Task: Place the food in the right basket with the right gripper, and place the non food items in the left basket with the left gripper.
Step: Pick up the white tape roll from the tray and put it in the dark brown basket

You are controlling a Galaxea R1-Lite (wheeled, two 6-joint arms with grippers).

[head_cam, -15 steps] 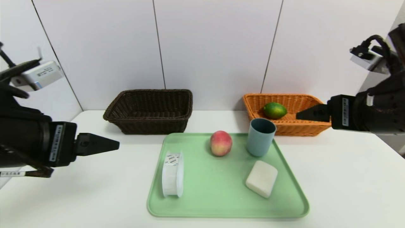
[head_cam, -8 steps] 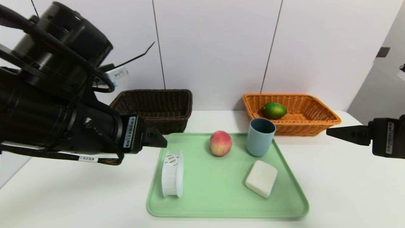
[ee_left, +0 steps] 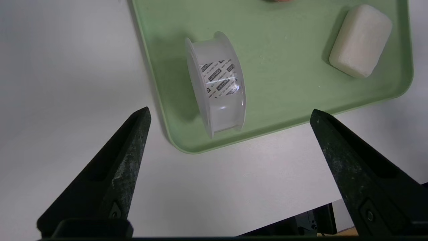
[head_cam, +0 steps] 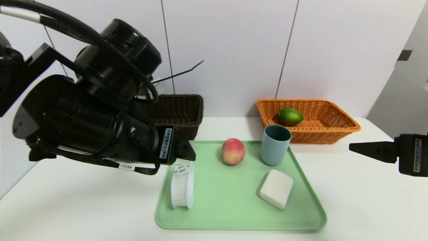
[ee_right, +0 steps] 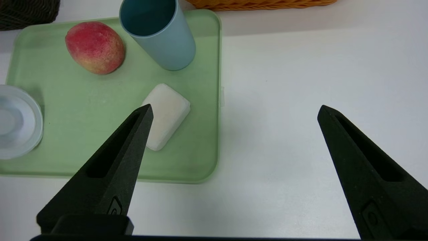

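The left gripper hangs above the tray's left edge, by the spool, its fingers spread wide with nothing between them. The right gripper hovers over the tabletop beyond the tray's right edge, and it too is spread wide and holds nothing.

Nearest the left gripper is the white spool, standing on its rim just inside the left edge of the green tray, with a printed label across its band. Toward the tray's far edge, near the middle of that side, sits the peach, pink-red with a yellowish lower part. To the right of it, at the tray's far right corner, the blue-grey cup stands upright, its mouth facing up. The white block lies flat near the tray's right edge, nearer the front than the cup and turned at a slant to the edge.

Past the tray's far left corner, toward the back of the tabletop, is the dark brown basket, partly hidden behind the left arm; no item shows in the part of it that can be seen. Past the far right corner, also toward the back, the orange basket holds the green citrus fruit, which lies in its left part.
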